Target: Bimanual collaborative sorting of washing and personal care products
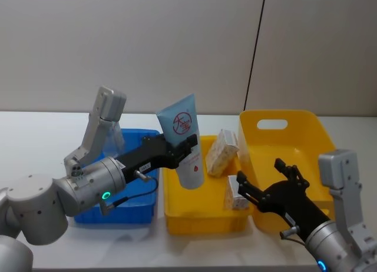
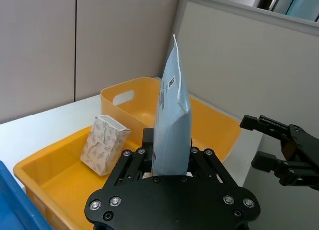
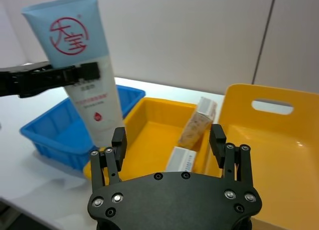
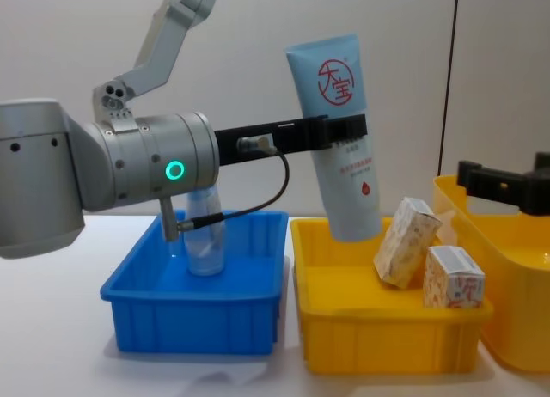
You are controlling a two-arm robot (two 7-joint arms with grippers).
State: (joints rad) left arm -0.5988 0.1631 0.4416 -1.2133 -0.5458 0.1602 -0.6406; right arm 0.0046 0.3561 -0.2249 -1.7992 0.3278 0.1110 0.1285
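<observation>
Backdrop: a plain pale wall [image 1: 177, 42] stands behind the white table [image 1: 35, 128] on which we work.
Bins: the large yellow bin [image 1: 321, 136] sits to our right, the yellow tray [image 1: 194, 225] is in the middle just beside it, and the blue bin [image 1: 118, 214] is to our left.
Left arm: we reach across the blue bin, and our left gripper [image 1: 184, 149] is clamped on the light-blue squeeze tube [image 1: 178, 122] about its middle, fingers pressing its flat faces.
Right arm: our right gripper [image 1: 262, 176] hovers low at the front, between the yellow tray and the large yellow bin, fingers spread wide with nothing between them.
Tube: it hangs over the left end of the yellow tray, long axis near upright and leaning a little, crimped end up, cap end down near the rim. We cannot tell whether it touches the tray.
Tube to right gripper: the tube lies to the left of the right gripper, well apart across the tray and higher. We judge that a handover needs the right gripper to travel left and rise until its fingers straddle the tube clear of our left grip. A plain release would drop it into the tray.
Boxes: a leaning cream box [image 1: 221, 153] is propped in the tray's far right part, and a second cream box [image 1: 235, 196] stands nearer, by the right wall.
Bottle: the clear bottle [image 4: 204, 238] stands upright in the blue bin.
</observation>
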